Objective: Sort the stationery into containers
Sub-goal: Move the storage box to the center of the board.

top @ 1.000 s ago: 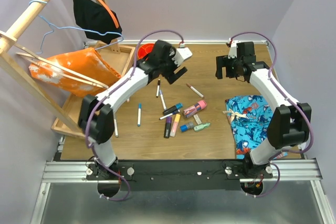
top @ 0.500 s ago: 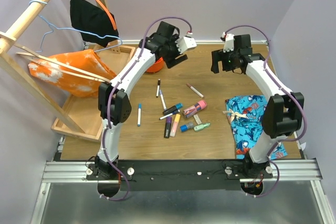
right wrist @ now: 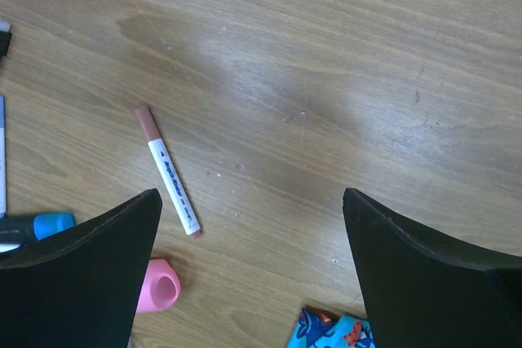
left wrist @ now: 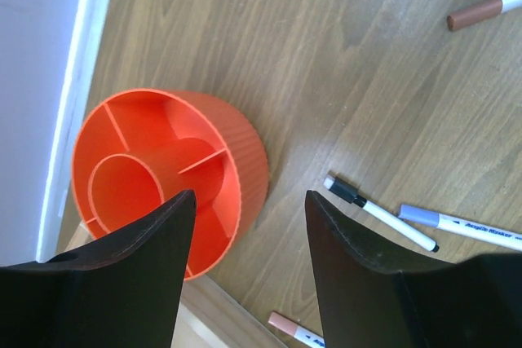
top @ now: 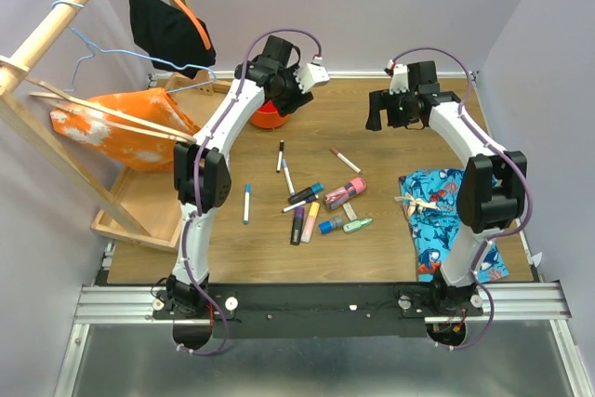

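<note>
**Left gripper** (left wrist: 250, 201), jaws apart and holding nothing, hangs over the orange-red pot (left wrist: 249, 148). One finger is above the pot's inside and the other is outside its wall. **Right gripper** (right wrist: 253, 201), spread wide and empty, hovers over bare table (right wrist: 342, 79).

**Task items.** The pot sits directly beneath the left gripper and looks empty, with thin dividers and a central tube. It is judged light and stiff, and liable to slide or tip on smooth wood, so the ribbed wall at the rim is the natural hold. The stubby markers (top: 344, 191) lie base-ward of both grippers, well apart from the pot. They are light, rigid and apt to roll, so grip across the barrel. The thin pens lie flat and want fingertips brought down to the wood. A black-capped pen (left wrist: 379, 213) lies just past the left gripper's outer finger, and a brown-capped pen (right wrist: 170, 173) lies between the two grippers.

**Surroundings.** The wooden rack (top: 56, 16) and light-wood tray (top: 139, 206) crowd the left gripper's outer side, the tray's edge just beside the pot. A patterned cloth (top: 446, 211) lies base-ward of the right gripper. Nothing blocks the pot wall.
</note>
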Tool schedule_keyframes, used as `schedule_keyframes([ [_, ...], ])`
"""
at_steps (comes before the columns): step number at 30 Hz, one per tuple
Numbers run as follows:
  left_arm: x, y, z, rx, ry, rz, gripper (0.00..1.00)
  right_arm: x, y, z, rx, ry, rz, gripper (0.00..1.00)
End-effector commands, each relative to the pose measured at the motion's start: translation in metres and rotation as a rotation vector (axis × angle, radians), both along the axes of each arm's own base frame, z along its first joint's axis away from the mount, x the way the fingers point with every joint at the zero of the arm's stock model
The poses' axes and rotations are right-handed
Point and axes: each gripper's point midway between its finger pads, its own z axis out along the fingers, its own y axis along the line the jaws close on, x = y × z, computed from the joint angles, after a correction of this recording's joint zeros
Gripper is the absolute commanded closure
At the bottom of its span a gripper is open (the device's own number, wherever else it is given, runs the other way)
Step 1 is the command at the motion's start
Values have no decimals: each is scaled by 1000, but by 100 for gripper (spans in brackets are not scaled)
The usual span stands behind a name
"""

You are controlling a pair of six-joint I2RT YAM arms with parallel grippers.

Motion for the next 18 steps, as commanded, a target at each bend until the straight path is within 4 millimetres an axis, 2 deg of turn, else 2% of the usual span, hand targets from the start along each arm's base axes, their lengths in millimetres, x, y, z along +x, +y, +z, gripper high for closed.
schedule_keyframes([
  [1,-7,-3,-19,27,61,-37,37,6,8,-1,32,16,12,0],
  [5,0,-1,-32,36,71,-25,41,7,8,-2,32,20,6,0],
  [12,18,3,-43,44,56,-1,43,2,7,-8,31,36,-2,0],
  [18,22,11,-61,73,78,10,46,0,4,-15,21,51,-12,0],
])
